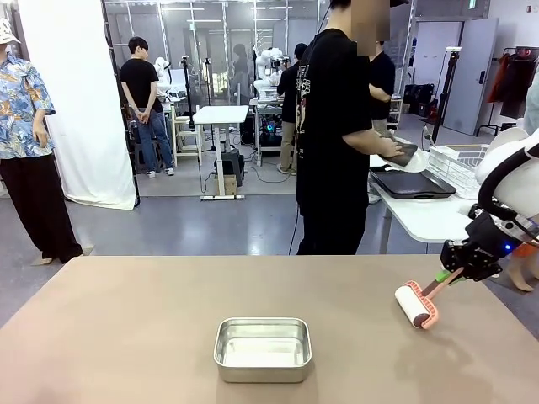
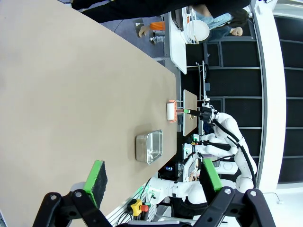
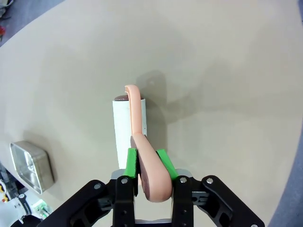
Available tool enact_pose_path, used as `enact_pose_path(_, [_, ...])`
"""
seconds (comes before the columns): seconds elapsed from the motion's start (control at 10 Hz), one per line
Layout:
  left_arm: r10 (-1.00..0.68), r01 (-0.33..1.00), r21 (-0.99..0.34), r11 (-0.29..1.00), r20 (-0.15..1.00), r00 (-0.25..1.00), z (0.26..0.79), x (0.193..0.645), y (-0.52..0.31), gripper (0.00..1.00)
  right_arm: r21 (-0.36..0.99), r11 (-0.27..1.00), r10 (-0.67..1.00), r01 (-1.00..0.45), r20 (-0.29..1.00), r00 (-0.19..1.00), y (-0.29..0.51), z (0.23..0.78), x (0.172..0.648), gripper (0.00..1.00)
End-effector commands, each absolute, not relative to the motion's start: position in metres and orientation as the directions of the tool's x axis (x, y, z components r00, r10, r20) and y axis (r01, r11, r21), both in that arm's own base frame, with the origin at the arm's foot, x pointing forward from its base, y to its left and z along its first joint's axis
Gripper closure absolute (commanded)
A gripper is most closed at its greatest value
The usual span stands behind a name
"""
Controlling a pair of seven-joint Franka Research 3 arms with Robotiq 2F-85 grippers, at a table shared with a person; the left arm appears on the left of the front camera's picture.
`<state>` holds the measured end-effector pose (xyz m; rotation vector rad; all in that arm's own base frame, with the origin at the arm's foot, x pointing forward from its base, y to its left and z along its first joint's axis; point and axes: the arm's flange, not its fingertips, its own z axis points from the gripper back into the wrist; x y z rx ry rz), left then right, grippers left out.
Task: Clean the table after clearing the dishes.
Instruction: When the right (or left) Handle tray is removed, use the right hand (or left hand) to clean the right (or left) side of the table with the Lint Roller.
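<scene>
Roller [image 1: 416, 305] is held just above the table [image 1: 126, 337] near its right edge, pink handle clamped in the right gripper [image 3: 149, 165], roll axis crosswise to the handle, bare tabletop stretching leftward (left gripper [image 2: 151, 182], pads apart, hangs farther off).

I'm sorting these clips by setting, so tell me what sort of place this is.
Most likely a robotics lab or testing hall. The right gripper holds a lint roller just above the table, a white robot arm stands at another workstation behind, and a person holds a dark cloth over a white plate at a side table.
</scene>
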<state>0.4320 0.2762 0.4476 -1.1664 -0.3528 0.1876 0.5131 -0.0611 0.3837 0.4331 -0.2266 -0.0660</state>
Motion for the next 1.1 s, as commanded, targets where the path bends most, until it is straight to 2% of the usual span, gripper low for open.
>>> enact_pose_path(0.0, [0.327, 0.04, -0.922, 0.386, 0.177, 0.928, 0.449, 0.43, 0.278, 0.0, 0.269, 0.96, -0.133, 0.079, 0.19, 0.973, -0.069, 0.365, 0.503, 0.77])
enact_pose_path(0.6, [0.327, 0.04, -0.922, 0.386, 0.177, 0.928, 0.449, 0.43, 0.278, 0.0, 0.035, 0.99, -0.141, 0.137, 0.267, 0.953, -0.081, 0.392, 0.49, 0.77])
enact_pose_path(1.0, [0.327, 0.04, -0.922, 0.386, 0.177, 0.928, 0.449, 0.43, 0.278, 0.0, 0.082, 0.996, -0.068, 0.046, 0.289, 0.955, -0.069, 0.428, 0.492, 0.77])
